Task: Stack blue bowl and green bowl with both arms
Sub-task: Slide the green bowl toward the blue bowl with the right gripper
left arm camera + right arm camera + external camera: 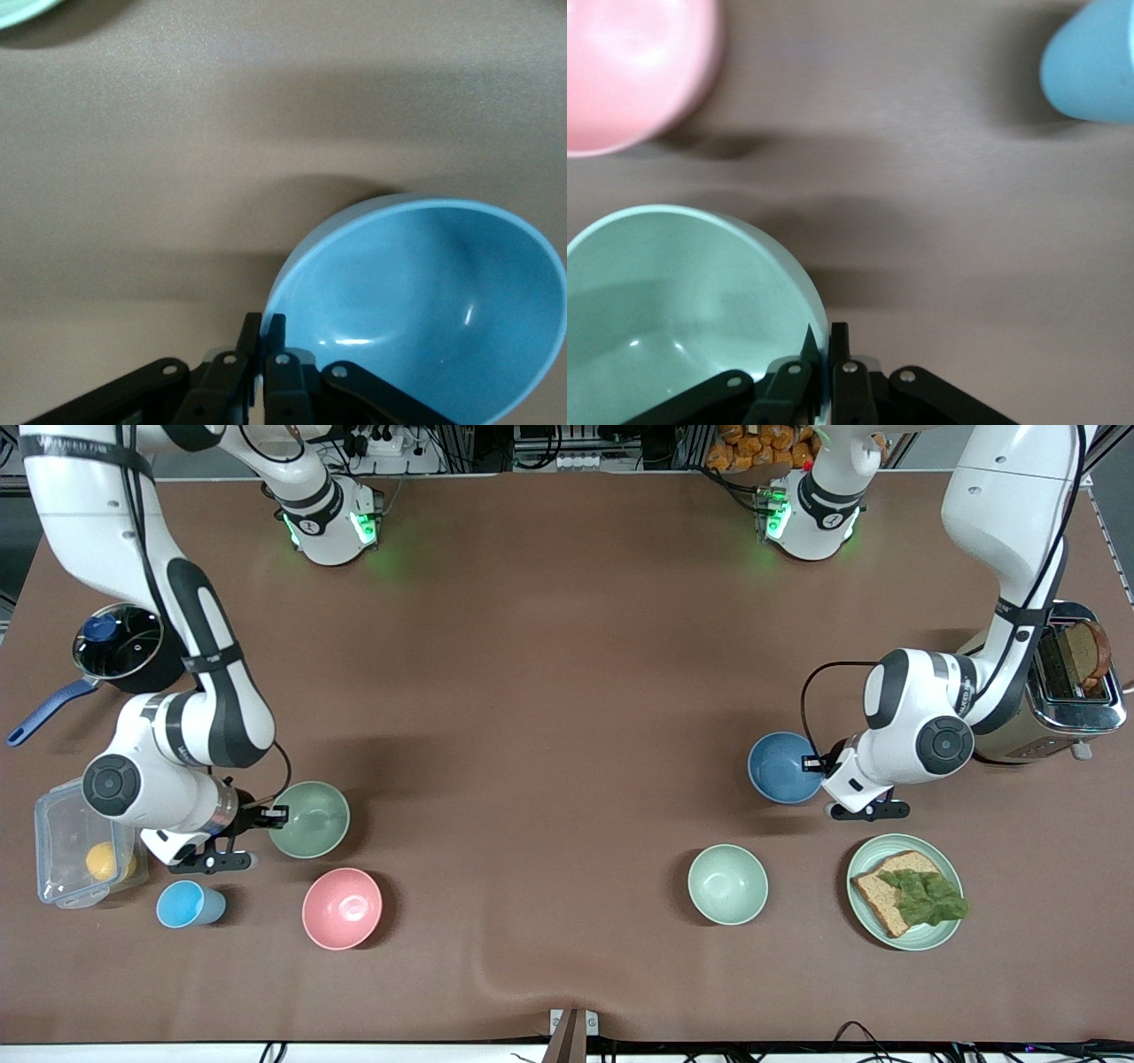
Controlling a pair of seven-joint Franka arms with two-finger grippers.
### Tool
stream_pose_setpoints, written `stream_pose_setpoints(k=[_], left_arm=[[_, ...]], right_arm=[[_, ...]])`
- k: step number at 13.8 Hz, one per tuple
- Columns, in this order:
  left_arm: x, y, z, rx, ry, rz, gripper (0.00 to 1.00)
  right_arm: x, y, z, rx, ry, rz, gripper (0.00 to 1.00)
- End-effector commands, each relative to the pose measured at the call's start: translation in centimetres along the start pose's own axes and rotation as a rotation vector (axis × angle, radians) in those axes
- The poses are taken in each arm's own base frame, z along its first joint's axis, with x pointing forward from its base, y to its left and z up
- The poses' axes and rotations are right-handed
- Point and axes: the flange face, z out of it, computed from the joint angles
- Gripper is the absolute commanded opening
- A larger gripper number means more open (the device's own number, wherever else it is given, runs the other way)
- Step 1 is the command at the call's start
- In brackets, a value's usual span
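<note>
My left gripper [817,764] clamps blue bowl [780,766] rim; right gripper [274,812] clamps green bowl [312,817] rim beside pink bowl [342,908] (2 rim pinches, ready for stacking lift).

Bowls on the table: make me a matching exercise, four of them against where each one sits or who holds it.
Things:
1. blue bowl
2. green bowl
3. pink bowl
4. pale mint bowl

States:
A. beside the sandwich plate
B. rim pinched by the right claw
C. rim pinched by the left claw
D. near the light-blue cup

Pairs: 1-C, 2-B, 3-D, 4-A
</note>
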Motion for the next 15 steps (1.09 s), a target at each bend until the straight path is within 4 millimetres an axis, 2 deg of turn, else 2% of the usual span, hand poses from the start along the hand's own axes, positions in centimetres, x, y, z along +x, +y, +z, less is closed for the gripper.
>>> stream_pose_setpoints(k=[1,3,7,9,10,12,14,15], left_arm=[[-0.3,1.3,-1.6,0.006,0.007,-0.013,0.00],[-0.4,3.4,-3.4,0.001,0.009,-0.041,0.00],[-0.2,7.8,-7.2,-0.017,0.022,-0.064,0.00],[-0.4,9.0,-7.7,-0.019,0.030,-0.072,0.00],[-0.5,9.3,-7.7,-0.019,0.030,-0.082,0.00],[-0.9,10.6,-7.8,-0.015,0.033,-0.077,0.00],[-0.9,10.5,-8.2,-0.015,0.039,-0.077,0.00],[-1.0,10.5,-8.4,-0.015,0.042,-0.074,0.00]], right_arm=[[-1.2,-5.3,-3.6,0.030,-0.015,0.013,0.00],[-1.6,-10.6,-3.7,0.112,-0.027,0.046,0.00],[-3.5,-23.0,-2.7,0.191,-0.021,0.090,0.00],[-5.0,-29.1,-1.4,0.189,0.004,0.079,0.00],[-5.6,-31.2,-0.6,0.193,0.017,0.100,0.00],[-6.3,-34.0,2.5,0.196,0.036,0.121,0.00],[-6.4,-34.9,5.6,0.197,0.046,0.148,0.00],[-6.6,-35.4,6.5,0.196,0.044,0.176,0.00]])
